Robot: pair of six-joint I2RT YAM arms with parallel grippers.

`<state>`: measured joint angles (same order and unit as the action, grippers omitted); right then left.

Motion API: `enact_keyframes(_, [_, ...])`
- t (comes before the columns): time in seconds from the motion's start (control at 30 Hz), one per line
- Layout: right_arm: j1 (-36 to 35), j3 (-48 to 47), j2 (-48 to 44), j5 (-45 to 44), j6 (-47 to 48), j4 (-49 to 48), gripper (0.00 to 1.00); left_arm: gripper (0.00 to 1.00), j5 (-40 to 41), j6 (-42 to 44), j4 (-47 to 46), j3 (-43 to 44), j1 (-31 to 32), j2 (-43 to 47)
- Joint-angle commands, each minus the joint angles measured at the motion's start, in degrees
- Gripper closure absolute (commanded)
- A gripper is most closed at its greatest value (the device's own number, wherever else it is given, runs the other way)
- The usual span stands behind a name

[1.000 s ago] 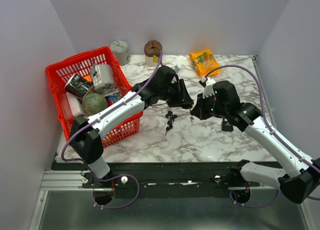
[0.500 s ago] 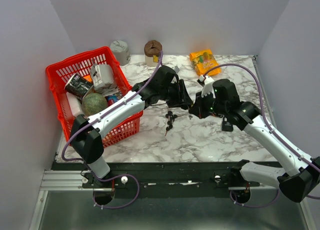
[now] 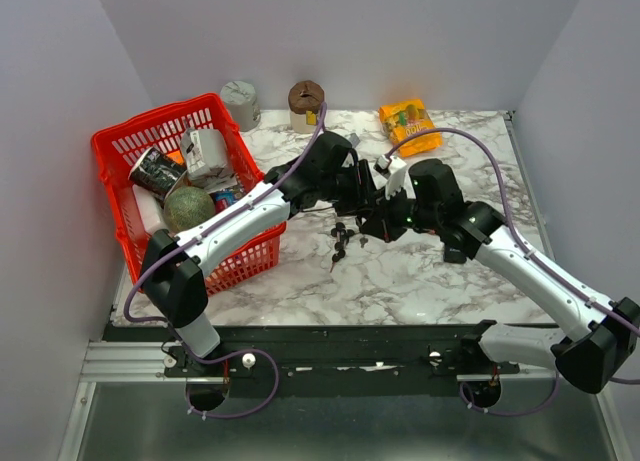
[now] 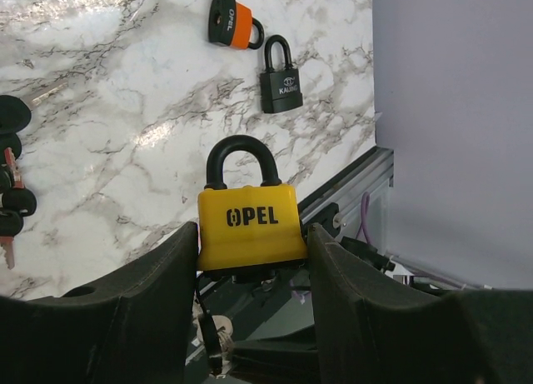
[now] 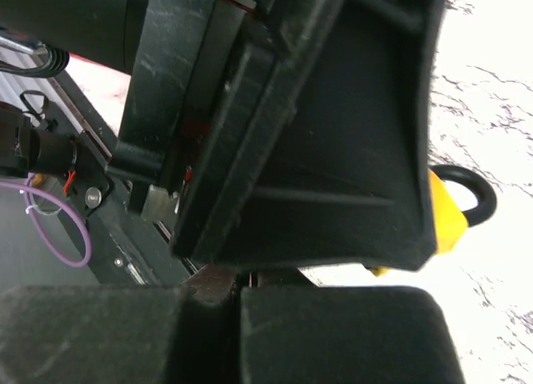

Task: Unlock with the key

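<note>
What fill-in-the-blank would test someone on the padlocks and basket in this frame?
1. The left gripper is shut on a padlock with a ____ body.
2. Printed on that body is the word ____.
3. In the left wrist view, ____ other padlocks lie on the table: an orange-and-black padlock and a dark padlock.
4. The basket is ____.
Missing words: yellow; OPEL; two; red.

Two slim jointed arms — the left arm (image 3: 235, 221) and right arm (image 3: 540, 276) — wear white shells, black joints and trailing purple cables (image 3: 470, 133).

Three padlocks (image 4: 248, 226), one key bunch (image 3: 340, 241), one basket (image 3: 245, 264).
</note>
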<state>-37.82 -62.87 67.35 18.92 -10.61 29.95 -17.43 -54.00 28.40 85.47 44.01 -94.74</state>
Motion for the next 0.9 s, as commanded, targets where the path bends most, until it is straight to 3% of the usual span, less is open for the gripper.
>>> enact_keyframes(0.0, [-0.41,0.12,1.55,1.47,0.42,-3.14,0.99,1.0,-1.82,-0.32,-2.83,1.45,0.2,0.87])
enact_keyframes(0.27, [-0.41,-0.15,2.61,0.77,-0.72,-4.03,0.99,1.0,-1.47,-0.93,-3.79,0.31,0.2,1.84])
enact_keyframes(0.47, [-0.32,1.52,-3.7,-1.07,-4.59,-3.68,0.99,1.0,3.1,-2.25,-7.3,-2.06,0.2,3.68])
enact_keyframes(0.87, [-0.32,-4.89,-8.38,3.84,-0.64,16.53,0.99,1.0,9.96,-4.98,-14.07,-5.75,0.73,7.63])
